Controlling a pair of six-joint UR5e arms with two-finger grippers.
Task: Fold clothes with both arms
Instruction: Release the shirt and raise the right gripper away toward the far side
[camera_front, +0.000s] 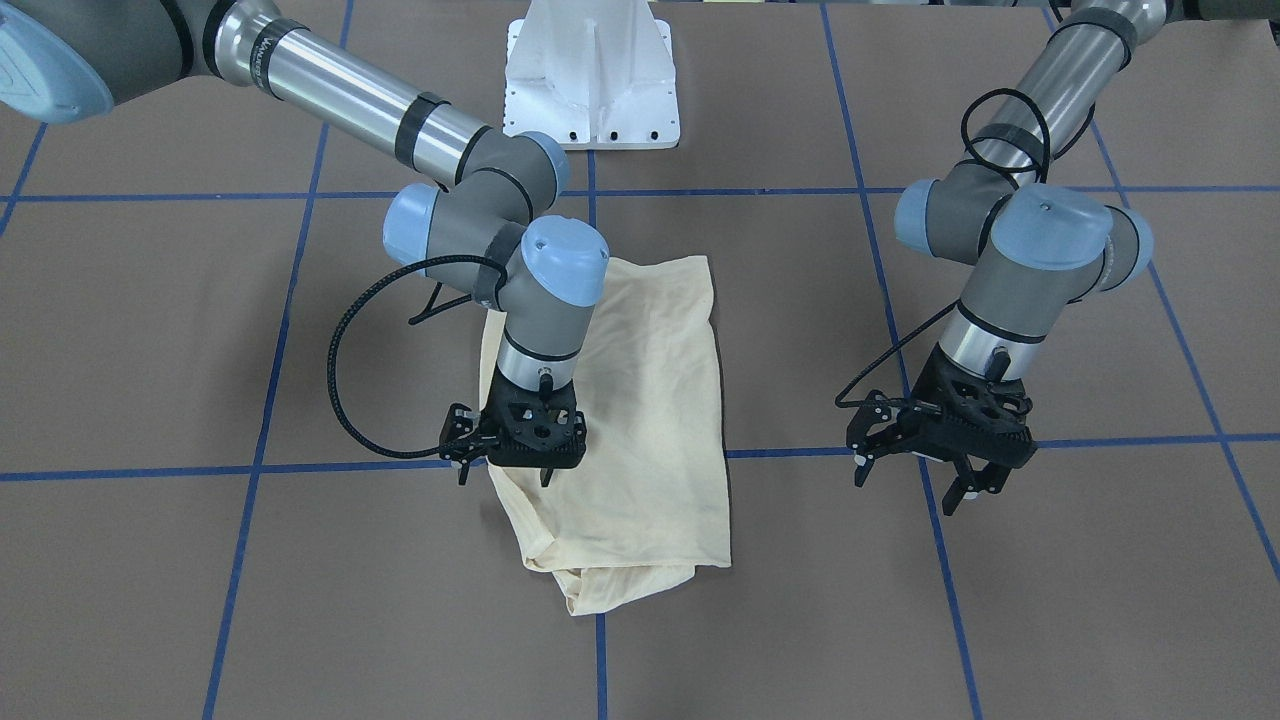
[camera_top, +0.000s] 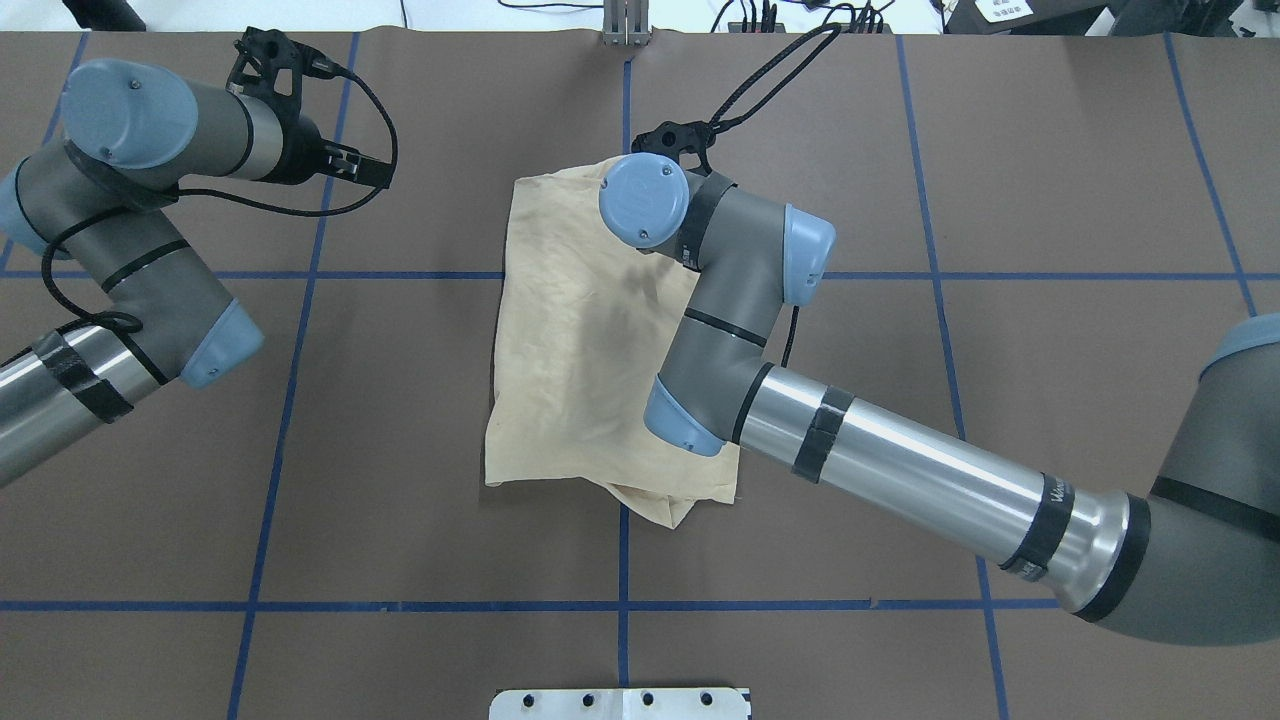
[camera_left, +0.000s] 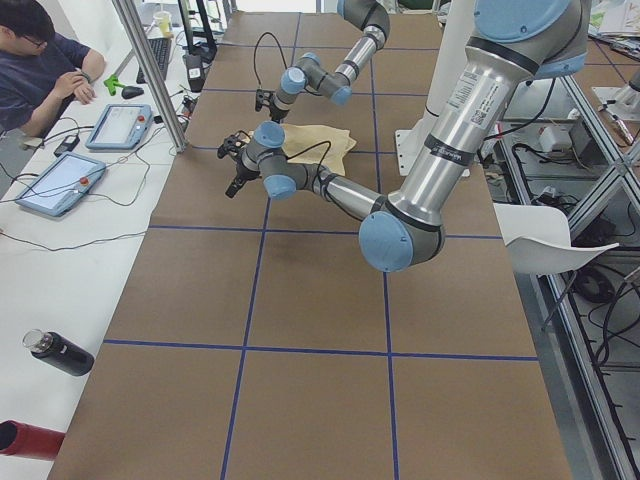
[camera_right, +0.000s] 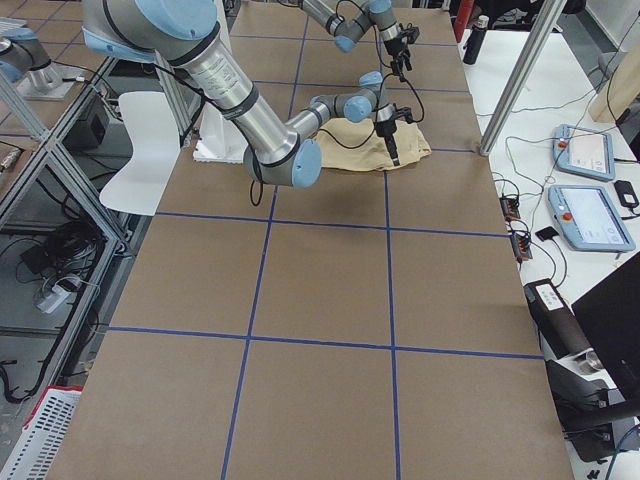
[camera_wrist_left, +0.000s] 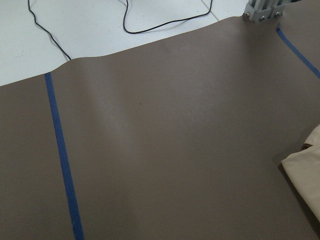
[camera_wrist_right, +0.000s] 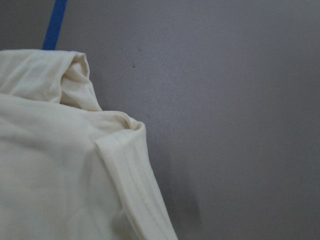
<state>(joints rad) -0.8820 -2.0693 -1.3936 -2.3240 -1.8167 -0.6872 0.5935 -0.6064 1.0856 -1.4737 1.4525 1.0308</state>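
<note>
Shirt (camera_front: 650, 400), pale cream-yellow with only plain cloth showing, lies folded into a rough rectangle at the middle of the brown table (camera_front: 150, 350), 1 bunched corner spilling out at the operators' end. Over its edge hangs the right gripper (camera_front: 504, 474), jaws spread and released. Well apart, above bare table, hovers the left gripper (camera_front: 910, 480), jaws also spread. From overhead the right gripper is hidden under its own wrist; the front-facing view shows it. Only the right wrist camera shows the stitched hem (camera_wrist_right: 132, 180) and a rolled fold close up; the left wrist camera catches just 1 corner of cloth.
</note>
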